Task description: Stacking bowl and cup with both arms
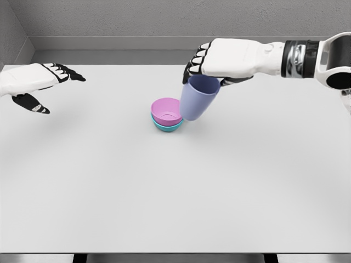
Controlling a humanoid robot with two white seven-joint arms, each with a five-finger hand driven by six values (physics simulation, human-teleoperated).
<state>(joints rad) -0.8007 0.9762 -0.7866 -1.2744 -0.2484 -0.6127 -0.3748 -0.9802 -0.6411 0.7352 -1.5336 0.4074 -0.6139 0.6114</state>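
The left hand [34, 82] hovered open at the table's [109, 192] far left, holding nothing. At centre the pink bowl [166, 112] sat nested in the teal bowl [167, 126]. The right hand [219, 61] gripped the tilted lavender cup [197, 97] just beside them; released so, it would likely tip off the rim or nudge the stack

2 bowls sit nested near the middle of the 1 tabletop [175, 197]: 1 pink bowl [165, 110] on top and 1 teal bowl [166, 127] beneath it, only its rim and lower side showing. There is 1 cup [197, 98], lavender-blue and tilted, just beside the bowls. 2 hands are in view: 1 left hand [38, 85] and 1 right hand [225, 60]. That makes 3 vessels in all on or over the 1 tabletop.
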